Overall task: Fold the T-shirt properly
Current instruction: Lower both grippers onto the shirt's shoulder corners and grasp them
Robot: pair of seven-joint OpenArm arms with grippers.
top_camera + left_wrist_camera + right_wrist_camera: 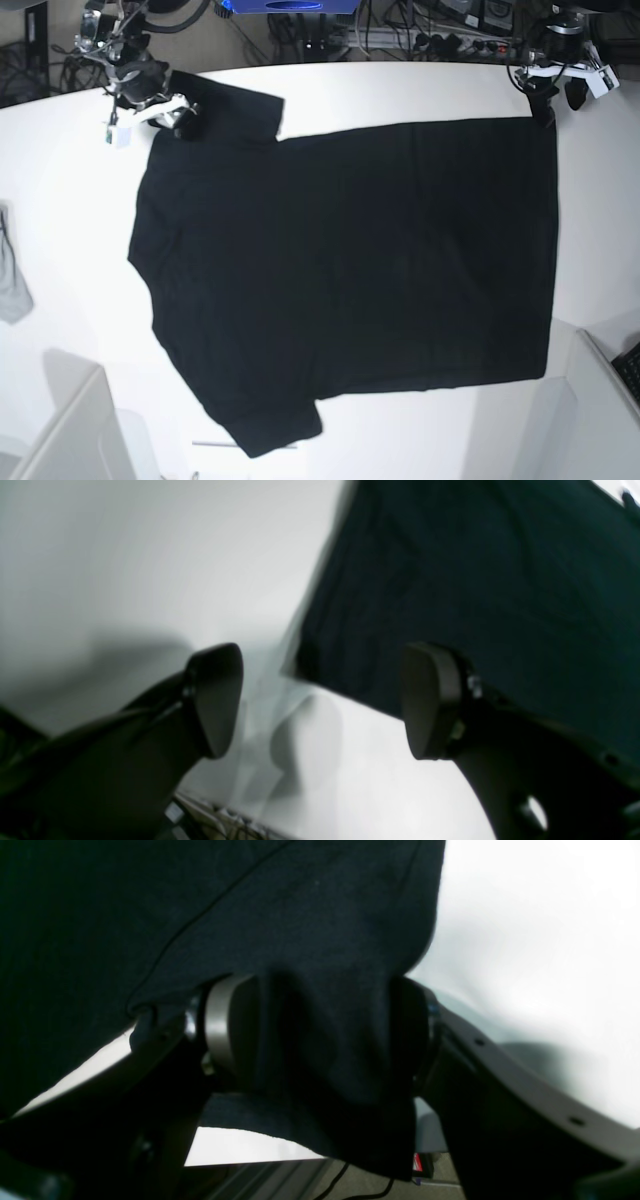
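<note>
The black T-shirt (350, 270) lies spread flat on the white table (400, 85), plain side up, with its sleeves to the left and its hem to the right. My right gripper (178, 120) is at the far sleeve. In the right wrist view its fingers (225, 1030) stand wide apart, and a hanging fold of the T-shirt (325, 1040) sits between them. My left gripper (545, 108) is at the far hem corner. In the left wrist view the left gripper (322, 700) is open and empty, just off the corner of the T-shirt (475, 590).
A small grey cloth (12, 270) lies at the table's left edge. White box shapes stand at the near left (70, 420) and near right (600, 400). Cables and equipment (420, 30) crowd the floor behind the table. A keyboard (630, 368) shows at the right edge.
</note>
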